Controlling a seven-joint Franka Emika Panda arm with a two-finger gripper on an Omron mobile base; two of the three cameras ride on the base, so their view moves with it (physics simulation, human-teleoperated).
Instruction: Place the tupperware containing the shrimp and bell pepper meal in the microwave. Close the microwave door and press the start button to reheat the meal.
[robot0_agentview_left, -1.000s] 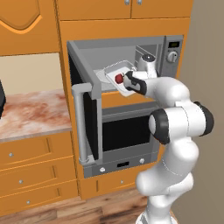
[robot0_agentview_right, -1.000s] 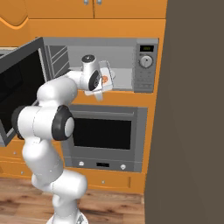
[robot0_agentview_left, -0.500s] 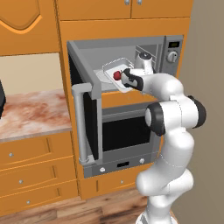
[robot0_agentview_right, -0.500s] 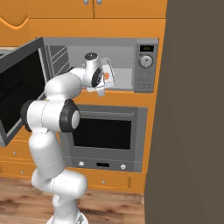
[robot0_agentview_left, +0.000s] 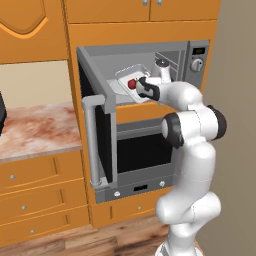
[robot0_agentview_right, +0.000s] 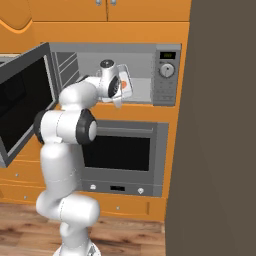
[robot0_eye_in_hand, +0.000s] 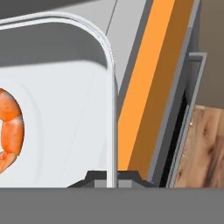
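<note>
The microwave (robot0_agentview_left: 117, 59) stands open, and the microwave door (robot0_agentview_left: 91, 141) is swung out to the left. In the cavity mouth, the white tupperware (robot0_agentview_left: 125, 75) hangs tilted, carrying the red bell pepper (robot0_agentview_left: 132, 84) of the meal. My gripper (robot0_agentview_left: 142, 86) is shut on the tray's near rim. In the hand view the thin rim of the tupperware (robot0_eye_in_hand: 111, 87) runs down between my gripper (robot0_eye_in_hand: 112, 177) tips, and the orange shrimp (robot0_eye_in_hand: 11, 127) lies on the tray floor at the left. From the right, the shrimp (robot0_agentview_right: 124, 85) shows beside my wrist, with the door (robot0_agentview_right: 22, 102) at the far left.
The control panel (robot0_agentview_right: 166, 75) with display and knob sits right of the cavity. A larger oven (robot0_agentview_left: 137, 155) is built in below. A marble counter (robot0_agentview_left: 35, 130) lies to the left and a dark wall (robot0_agentview_right: 220, 130) stands close on the right.
My hand has carried the tupperware a little higher and deeper into the microwave cavity. The door has stayed open at the same angle.
</note>
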